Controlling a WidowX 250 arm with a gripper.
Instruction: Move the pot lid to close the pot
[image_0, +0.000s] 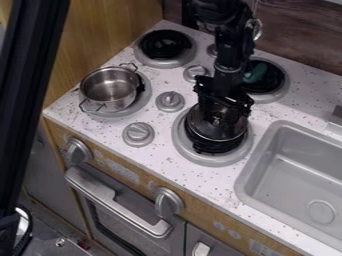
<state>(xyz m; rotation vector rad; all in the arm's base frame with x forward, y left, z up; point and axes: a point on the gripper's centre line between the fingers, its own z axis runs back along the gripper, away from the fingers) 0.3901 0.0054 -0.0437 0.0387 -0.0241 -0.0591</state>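
Note:
The black gripper (219, 111) hangs from the top over the front right burner, right at the lid's knob; how its fingers stand is hard to make out. Below it a round lid (212, 129) with a dark, glassy look lies on the black burner coil. The steel pot (109, 88) stands uncovered on the front left burner, its inside visible and its two wire handles sticking out. Lid and pot are apart, with stove knobs between them.
Between the burners are grey knobs (170, 101). A green object (255, 73) lies on the back right burner. The back left burner (165, 45) is behind the pot, and the grey sink (298, 172) is at the right.

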